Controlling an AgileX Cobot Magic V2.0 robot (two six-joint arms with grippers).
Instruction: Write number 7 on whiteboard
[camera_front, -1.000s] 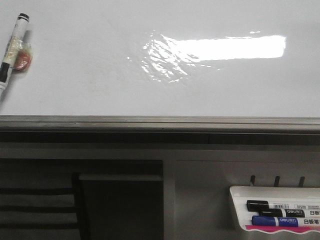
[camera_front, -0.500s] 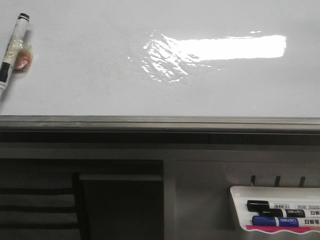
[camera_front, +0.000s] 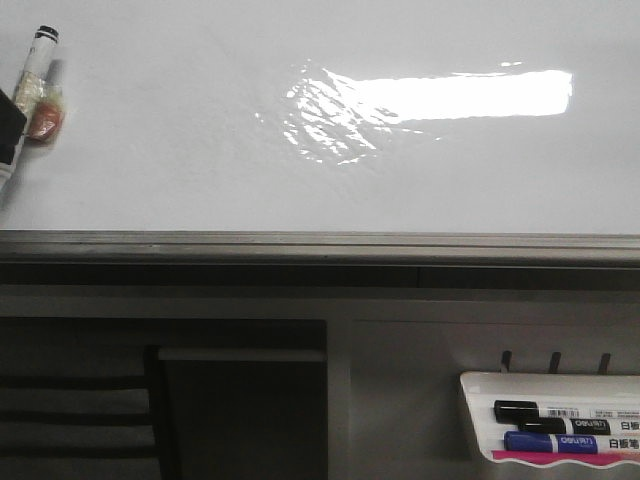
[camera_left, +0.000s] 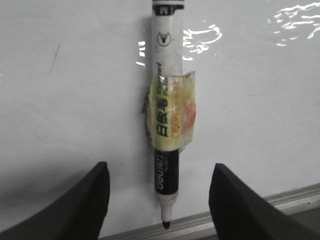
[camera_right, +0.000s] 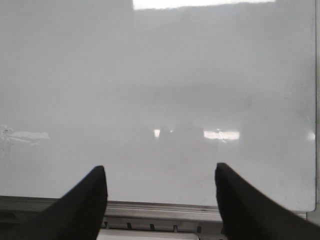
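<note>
front view: the whiteboard (camera_front: 200, 150) fills the upper part of the frame, glossy white, with a bright rectangular glare (camera_front: 440, 97) toward its right half and a grey edge rail (camera_front: 320, 243) along its near side. no marker stroke of the number 7 is visible on it. a marker (camera_front: 28, 85) with yellowish tape around its barrel lies on the board at the far left. a small white tray (camera_front: 480, 420) with two black markers and a blue one sits low right, off the board.

left wrist view: left gripper (camera_left: 160, 200) fingers stand apart, one on each side of the marker (camera_left: 166, 115), not touching it; the uncapped tip is near the rail.

right wrist view: right gripper (camera_right: 161, 205) fingers stand apart over bare board (camera_right: 160, 90), holding nothing.
</note>
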